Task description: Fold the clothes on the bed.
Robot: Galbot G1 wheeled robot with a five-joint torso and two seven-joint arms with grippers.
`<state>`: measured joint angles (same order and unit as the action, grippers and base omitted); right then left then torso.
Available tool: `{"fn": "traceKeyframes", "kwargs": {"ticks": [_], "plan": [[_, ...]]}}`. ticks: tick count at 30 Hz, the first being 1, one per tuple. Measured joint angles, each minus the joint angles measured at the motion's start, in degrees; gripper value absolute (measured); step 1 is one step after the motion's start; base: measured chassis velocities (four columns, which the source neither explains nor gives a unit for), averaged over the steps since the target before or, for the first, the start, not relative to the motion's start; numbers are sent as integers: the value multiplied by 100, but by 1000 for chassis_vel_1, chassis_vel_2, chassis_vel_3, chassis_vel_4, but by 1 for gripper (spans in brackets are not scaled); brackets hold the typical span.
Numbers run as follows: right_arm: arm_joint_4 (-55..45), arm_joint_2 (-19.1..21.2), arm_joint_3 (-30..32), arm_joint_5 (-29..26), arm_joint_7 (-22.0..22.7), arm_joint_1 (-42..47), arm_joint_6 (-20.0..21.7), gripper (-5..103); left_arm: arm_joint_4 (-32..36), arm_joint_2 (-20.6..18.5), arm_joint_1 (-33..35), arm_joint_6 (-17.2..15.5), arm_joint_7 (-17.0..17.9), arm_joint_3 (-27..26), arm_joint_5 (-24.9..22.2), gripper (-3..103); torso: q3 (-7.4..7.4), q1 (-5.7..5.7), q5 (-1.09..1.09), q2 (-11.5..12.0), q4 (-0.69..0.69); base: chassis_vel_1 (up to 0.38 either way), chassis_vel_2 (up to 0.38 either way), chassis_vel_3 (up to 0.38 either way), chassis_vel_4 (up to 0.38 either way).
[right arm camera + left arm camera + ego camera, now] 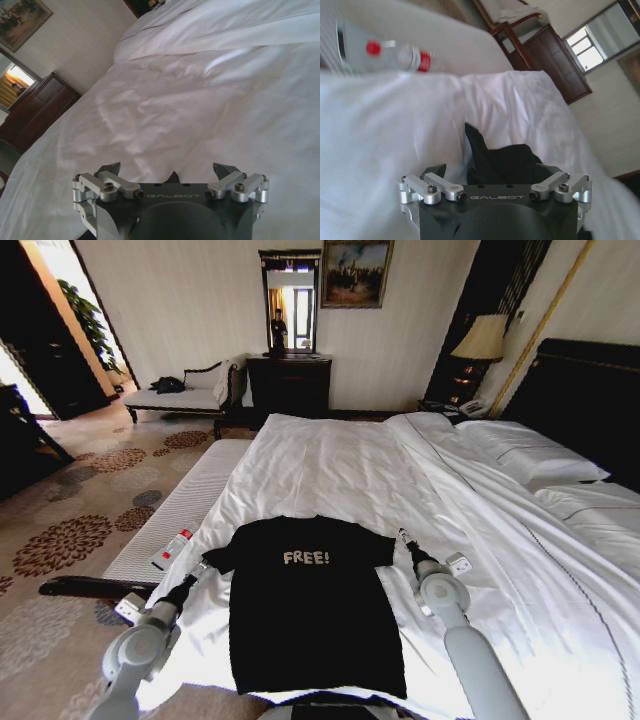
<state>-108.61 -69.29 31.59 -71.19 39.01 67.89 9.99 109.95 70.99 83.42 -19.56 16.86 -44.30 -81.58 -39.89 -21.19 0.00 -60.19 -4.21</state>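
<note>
White duvet covers the bed (350, 460), and on its near end we see the black T-shirt (312, 615) lying flat, long axis running from collar toward us. Our left gripper (200, 570) sits at the shirt's left sleeve, spread wide; our right gripper (407, 540) sits beside the right sleeve, also wide, holding nothing

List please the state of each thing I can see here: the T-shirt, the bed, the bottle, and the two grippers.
T-shirt: spread flat, front up, not folded.
Bed: made, white duvet slightly wrinkled.
Bottle: lying on its side on the bench beside the bed.
Left gripper: open, at the shirt's left sleeve.
Right gripper: open, beside the shirt's right sleeve, over the duvet.
</note>
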Motion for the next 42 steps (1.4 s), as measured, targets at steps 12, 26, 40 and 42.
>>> {"fn": "traceKeyframes", "kwargs": {"ticks": [12,26,40,42], "plan": [[-2,77,68,-27,75,53,9,100,-233,445,-180,-90,-156,386,-113,96,0,-1,1,1,1,0,0,0,0],[-29,91,62,-18,157,112,20,100,-454,479,-301,-21,-106,372,-92,47,0,0,1,1,1,0,0,0,0],[-85,69,77,23,209,156,28,100,-652,499,-340,24,-82,442,76,52,0,0,0,1,1,0,0,0,0],[-89,69,77,24,212,158,28,100,-660,501,-350,26,-80,449,74,51,0,-1,0,1,1,0,0,0,0]]}}
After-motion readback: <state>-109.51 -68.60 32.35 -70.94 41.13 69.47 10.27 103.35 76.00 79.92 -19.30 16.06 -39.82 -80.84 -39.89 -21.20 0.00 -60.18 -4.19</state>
